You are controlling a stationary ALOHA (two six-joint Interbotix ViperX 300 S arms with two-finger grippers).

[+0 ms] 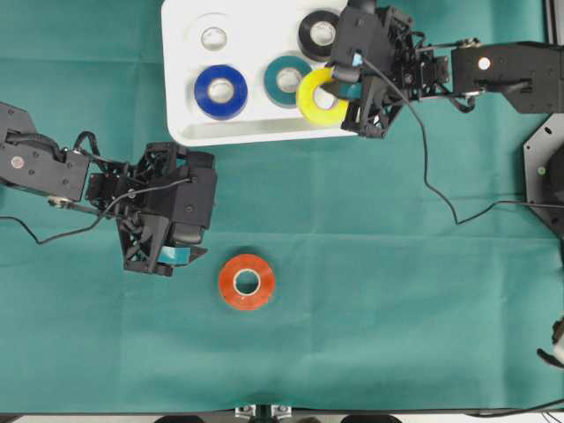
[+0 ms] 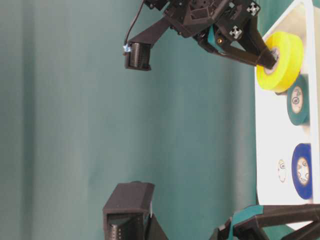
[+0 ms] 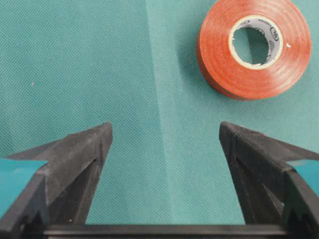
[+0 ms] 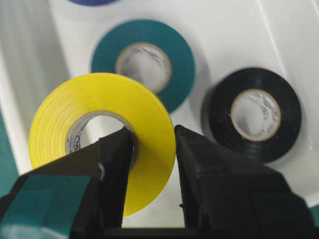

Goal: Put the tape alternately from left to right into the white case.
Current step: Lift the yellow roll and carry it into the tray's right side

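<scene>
My right gripper (image 1: 339, 84) is shut on the yellow tape (image 1: 322, 97), one finger in its core and one outside the ring (image 4: 60, 114). It holds the roll tilted above the near right part of the white case (image 1: 256, 132). Flat in the case lie the white (image 1: 213, 38), blue (image 1: 220, 91), teal (image 1: 286, 81) and black (image 1: 317, 33) rolls. The red tape (image 1: 247, 281) lies flat on the green cloth. My left gripper (image 1: 181, 257) stands open just left of it, nothing between its fingers; in the left wrist view the red tape (image 3: 254, 47) sits ahead and right of the gripper (image 3: 165, 132).
Green cloth covers the whole table. A black cable (image 1: 432, 176) trails from the right arm across the cloth right of the case. The case's raised rim (image 2: 265, 150) faces the open cloth.
</scene>
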